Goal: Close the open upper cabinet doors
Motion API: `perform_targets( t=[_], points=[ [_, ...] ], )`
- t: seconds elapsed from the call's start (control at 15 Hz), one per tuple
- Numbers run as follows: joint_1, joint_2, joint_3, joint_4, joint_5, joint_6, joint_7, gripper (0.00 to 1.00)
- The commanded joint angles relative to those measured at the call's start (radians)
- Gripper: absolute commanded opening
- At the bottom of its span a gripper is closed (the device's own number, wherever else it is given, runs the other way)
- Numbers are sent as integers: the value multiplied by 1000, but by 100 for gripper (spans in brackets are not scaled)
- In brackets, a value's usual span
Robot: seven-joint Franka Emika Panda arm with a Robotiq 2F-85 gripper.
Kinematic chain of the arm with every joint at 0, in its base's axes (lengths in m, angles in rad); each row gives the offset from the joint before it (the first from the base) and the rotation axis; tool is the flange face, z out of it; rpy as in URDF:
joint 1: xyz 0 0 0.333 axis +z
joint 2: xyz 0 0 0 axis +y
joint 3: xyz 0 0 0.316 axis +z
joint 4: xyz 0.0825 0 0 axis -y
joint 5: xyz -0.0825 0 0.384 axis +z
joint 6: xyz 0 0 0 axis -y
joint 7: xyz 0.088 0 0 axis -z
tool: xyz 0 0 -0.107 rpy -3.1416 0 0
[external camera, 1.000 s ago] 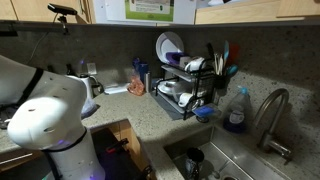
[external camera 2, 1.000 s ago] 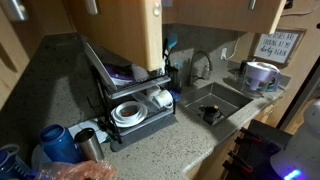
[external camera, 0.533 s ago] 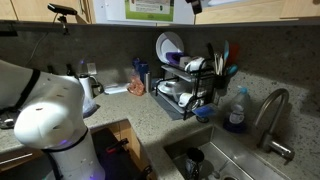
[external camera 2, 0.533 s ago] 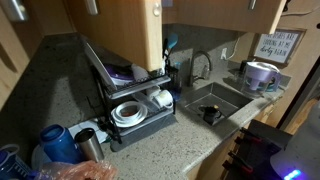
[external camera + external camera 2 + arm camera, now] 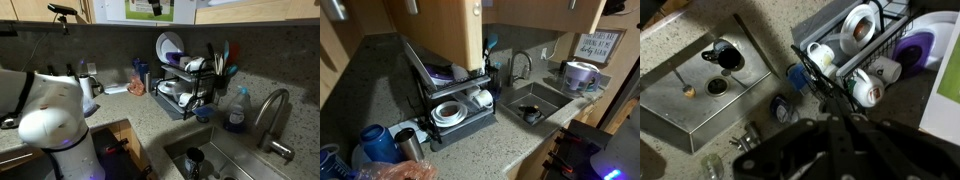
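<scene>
The arm [image 5: 45,120] is showing as a white bulk low down and well aside of the dish rack [image 5: 190,85]. Its gripper [image 5: 155,6] is hanging high above the rack, at the picture's top edge. The wrist camera is looking steeply down onto the rack, and the jaws are shut. One of the upper cabinet doors [image 5: 435,35] is standing open directly above the rack.

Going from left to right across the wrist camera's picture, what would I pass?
Sink → dish rack holding white cups → purple plate at the rack's right end.
</scene>
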Motion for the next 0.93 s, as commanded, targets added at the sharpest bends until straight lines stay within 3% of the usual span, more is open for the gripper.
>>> perform_targets(
  t=[0.0,0.2,0.27,0.87],
  points=[
    [23,-49,3,15,35,-116,-70,1],
    [30,-80,6,13,33,-151,-125,0],
    [8,-64,5,7,28,-129,-107,1],
    [18,-81,5,7,29,-136,-118,1]
  ],
)
